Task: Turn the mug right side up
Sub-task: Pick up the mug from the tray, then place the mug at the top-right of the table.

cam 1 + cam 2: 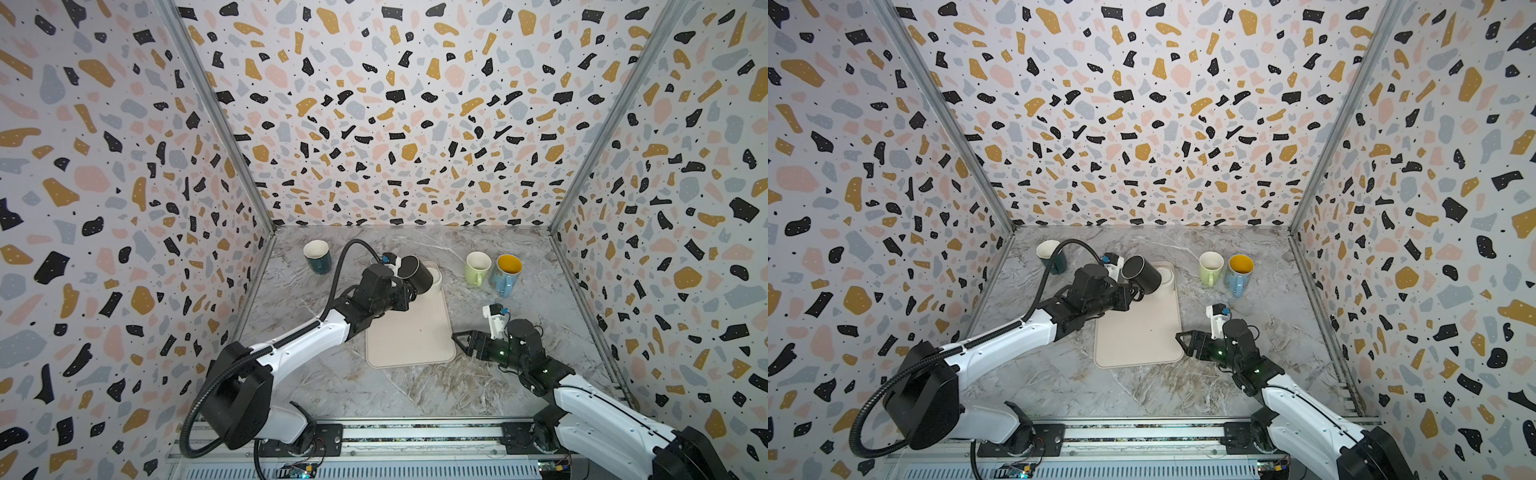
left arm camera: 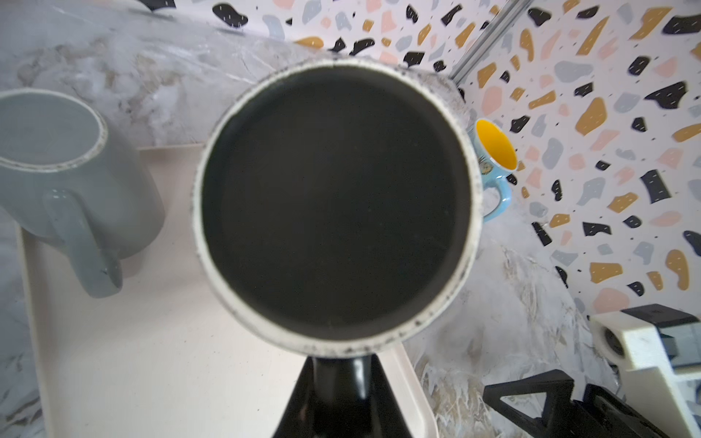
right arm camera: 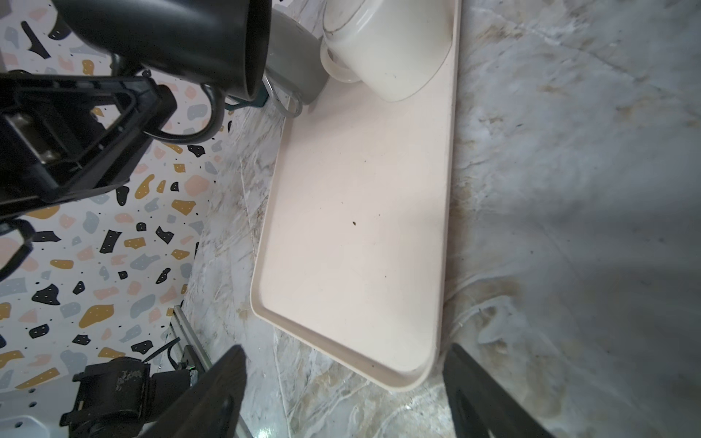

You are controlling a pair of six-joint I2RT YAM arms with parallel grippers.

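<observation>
Hovering over the tray point(image 1: 409, 332), left gripper point(image 1: 411, 293) clasps the black mug point(image 1: 417, 274); right gripper point(image 1: 460, 344) gapes beside the near corner.

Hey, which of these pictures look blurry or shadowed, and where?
Left wrist view: the black mug fills the middle of the frame, its edge soft, too close to focus. Right wrist view: a broad shadow darkens the table on one side. Both top views: evenly lit, fairly sharp, no glare.
</observation>
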